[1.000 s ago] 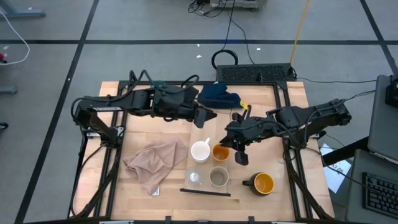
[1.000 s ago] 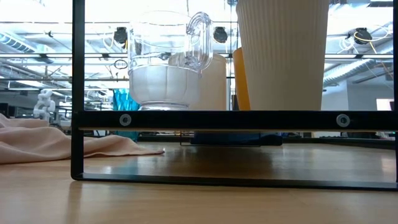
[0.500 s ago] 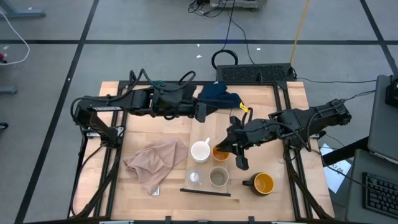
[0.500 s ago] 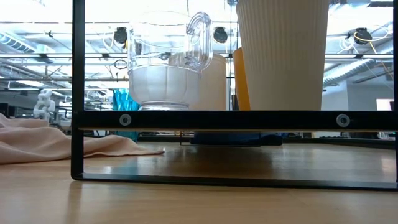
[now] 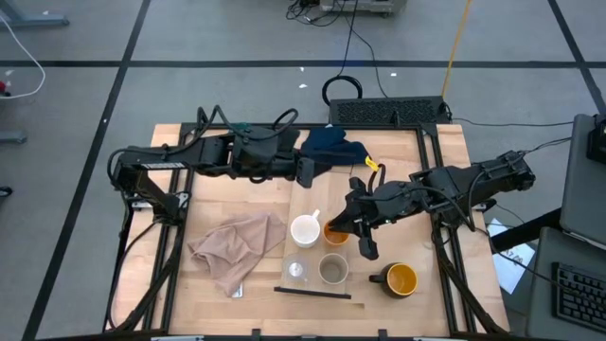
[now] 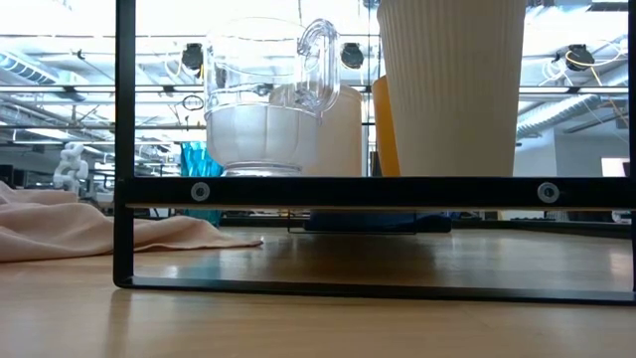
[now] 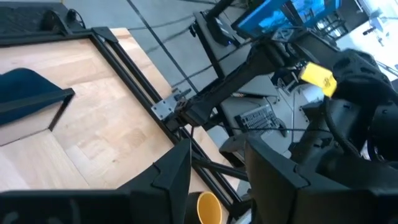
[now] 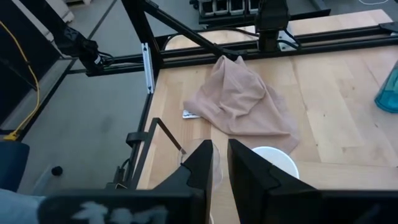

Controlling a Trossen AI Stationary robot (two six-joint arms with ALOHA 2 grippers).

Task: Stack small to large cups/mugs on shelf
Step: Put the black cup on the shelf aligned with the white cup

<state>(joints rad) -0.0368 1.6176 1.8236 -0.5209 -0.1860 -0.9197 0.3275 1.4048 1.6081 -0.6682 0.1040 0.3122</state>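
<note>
The right tool [image 5: 354, 225] has slid in over the small orange cup [image 5: 334, 232] on the shelf [image 5: 305, 202], its fingers nearly pressed together; whether they pinch the rim I cannot tell. The white mug [image 5: 305, 229] sits just beside the orange cup, the dark yellow-lined mug [image 5: 401, 278] off the shelf. The left tool [image 5: 309, 174], beyond the shelf's far end, is spread.

Robotics lab: wooden desk [image 5: 256, 204] on a dark frame, grey floor [image 5: 189, 38] with cables [image 5: 352, 47], keyboard [image 5: 579, 284] and monitor [image 7: 273, 15] beyond the right tool [image 5: 365, 237], ceiling pipes and lights [image 6: 586, 60].
</note>
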